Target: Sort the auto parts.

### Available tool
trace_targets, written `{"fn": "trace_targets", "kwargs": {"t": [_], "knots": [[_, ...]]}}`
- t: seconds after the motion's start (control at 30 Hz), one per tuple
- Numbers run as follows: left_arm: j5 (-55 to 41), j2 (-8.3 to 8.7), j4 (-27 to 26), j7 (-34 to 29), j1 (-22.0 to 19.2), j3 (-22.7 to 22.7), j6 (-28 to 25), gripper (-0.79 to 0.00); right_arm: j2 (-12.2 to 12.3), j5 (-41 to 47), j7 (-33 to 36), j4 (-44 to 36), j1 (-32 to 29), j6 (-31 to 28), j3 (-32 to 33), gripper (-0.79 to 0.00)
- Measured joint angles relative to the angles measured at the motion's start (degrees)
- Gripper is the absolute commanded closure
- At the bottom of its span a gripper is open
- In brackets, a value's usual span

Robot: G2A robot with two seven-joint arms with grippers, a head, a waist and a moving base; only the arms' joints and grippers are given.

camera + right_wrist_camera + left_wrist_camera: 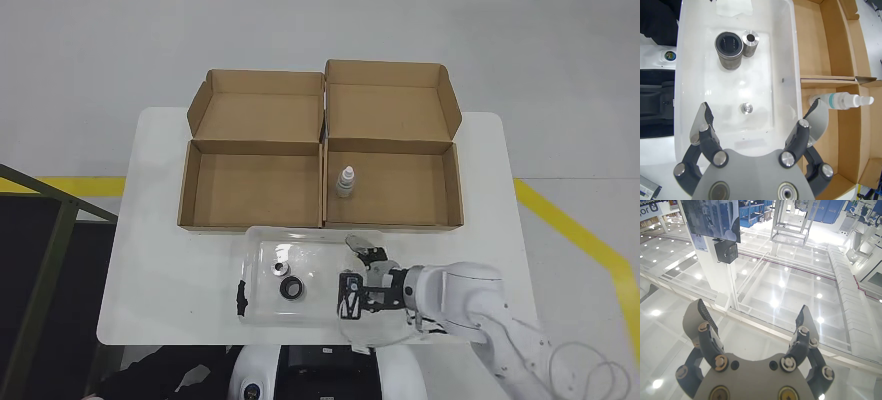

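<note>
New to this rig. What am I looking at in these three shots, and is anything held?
A two-armed robot works at a white table. One picture looks down from a camera above its arms; the other two come from a camera on each wrist. On the table stand two open cardboard boxes; the right box holds a spray bottle. Nearer the robot is a clear tray with a large bearing, a smaller metal sleeve beside it, and a small round metal part apart from both. The right gripper hovers over the tray, fingers open, holding nothing. The left gripper points up at the ceiling, also open and empty.
</note>
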Motion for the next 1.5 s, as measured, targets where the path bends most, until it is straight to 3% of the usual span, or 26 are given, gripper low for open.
{"fn": "trace_targets", "kwargs": {"t": [0.4, 0.67, 1.07, 1.13, 1.5], "knots": [[0.00, 0.00, 0.00, 0.00, 0.00, 0.00, 0.00, -0.785, -0.47, 0.21, 4.19, 3.67, 2.88, 1.13, -3.76, -0.773], [0.00, 0.00, 0.00, 0.00, 0.00, 0.00, 0.00, -0.785, -0.92, -1.01, 7.36, 4.71, 4.45, 3.04, -6.59, -0.600], [0.00, 0.00, 0.00, 0.00, 0.00, 0.00, 0.00, -0.785, -1.46, -1.36, 12.61, 5.94, 6.05, 5.61, -8.97, -0.489], [0.00, 0.00, 0.00, 0.00, 0.00, 0.00, 0.00, -0.785, -1.52, -1.03, 13.05, 6.06, 6.31, 5.51, -9.20, -0.388], [0.00, 0.00, 0.00, 0.00, 0.00, 0.00, 0.00, -0.785, -1.91, 0.02, 14.44, 7.45, 7.56, 5.72, -10.90, -0.342]]}}
